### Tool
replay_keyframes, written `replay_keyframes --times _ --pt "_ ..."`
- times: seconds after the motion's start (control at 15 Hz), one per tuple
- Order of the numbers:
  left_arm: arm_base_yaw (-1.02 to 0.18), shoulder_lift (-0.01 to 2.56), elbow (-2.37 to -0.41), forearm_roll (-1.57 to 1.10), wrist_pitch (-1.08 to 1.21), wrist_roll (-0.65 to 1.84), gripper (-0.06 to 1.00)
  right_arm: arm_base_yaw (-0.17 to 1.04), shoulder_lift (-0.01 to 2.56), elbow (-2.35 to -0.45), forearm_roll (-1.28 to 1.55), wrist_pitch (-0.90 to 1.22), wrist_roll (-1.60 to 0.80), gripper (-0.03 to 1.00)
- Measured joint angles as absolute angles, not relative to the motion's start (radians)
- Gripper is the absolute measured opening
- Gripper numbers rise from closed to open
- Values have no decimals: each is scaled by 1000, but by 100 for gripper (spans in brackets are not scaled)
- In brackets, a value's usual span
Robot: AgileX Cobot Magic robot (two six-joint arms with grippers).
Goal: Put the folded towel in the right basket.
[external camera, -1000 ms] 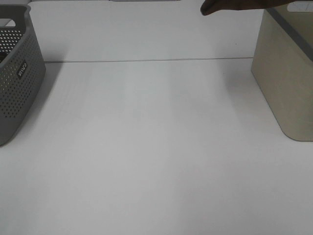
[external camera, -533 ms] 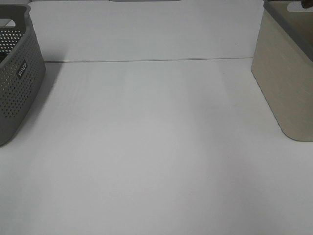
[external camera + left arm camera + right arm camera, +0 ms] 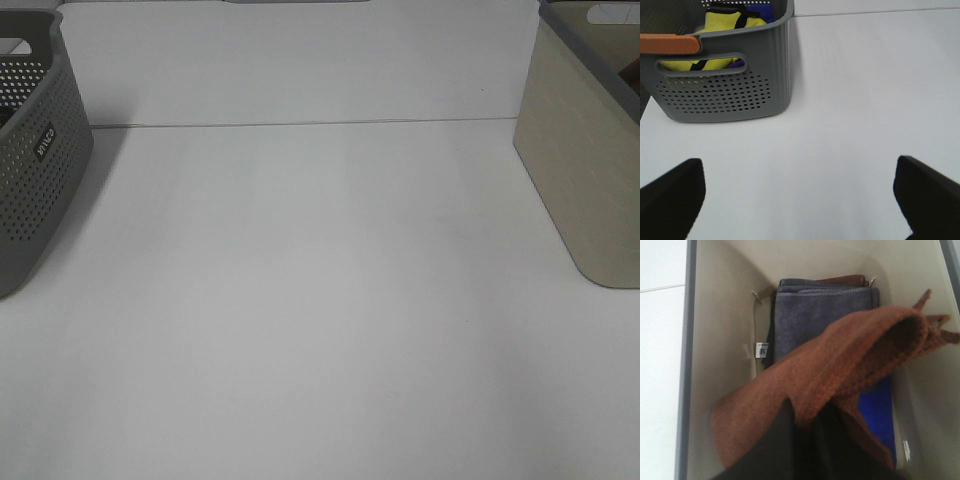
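The right arm's fingers (image 3: pixel 781 445) are closed on a fold of the brown towel (image 3: pixel 850 355), pinching it between them. From that pinch the cloth bulges forward in a thick hump and sags to one side. It hangs loosely rather than as a neat flat square. I am looking straight down into the right basket (image 3: pixel 720 315), whose beige walls surround the towel on every side, so I judge the towel to be already within the basket's mouth. Beneath it lies a grey folded cloth (image 3: pixel 825 315), and beside that a blue cloth (image 3: pixel 880 415). I cannot tell whether the brown towel touches them yet or hangs just above. The left arm's fingers (image 3: pixel 670 195) are spread wide and hold nothing. They hover over the bare white surface (image 3: pixel 320 300), near the perforated grey left basket (image 3: pixel 725 95), which contains a yellow item (image 3: pixel 725 30). In the high view no towel lies on the surface between the two baskets. I judge the carry done. What remains is to let go so the towel settles on the pile, then lift the arm clear of the walls.
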State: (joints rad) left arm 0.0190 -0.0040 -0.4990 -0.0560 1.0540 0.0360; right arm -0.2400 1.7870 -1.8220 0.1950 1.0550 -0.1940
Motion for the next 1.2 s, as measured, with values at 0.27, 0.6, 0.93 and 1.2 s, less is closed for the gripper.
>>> replay_keyframes --times 0.27,0.6,0.93,1.2 --pt "19 -4 -499 -56 1054 36 97 -240 1898 -1813 195 1039 -193 13" --pt "19 -4 -499 -56 1054 36 97 -239 1899 -1813 210 1050 -153 62" --pt "19 -4 -499 -56 1054 36 97 -197 1791 -1813 310 1112 -166 64" --pt "19 -4 -499 -56 1054 36 97 -37 1674 -1813 270 1213 -142 65"
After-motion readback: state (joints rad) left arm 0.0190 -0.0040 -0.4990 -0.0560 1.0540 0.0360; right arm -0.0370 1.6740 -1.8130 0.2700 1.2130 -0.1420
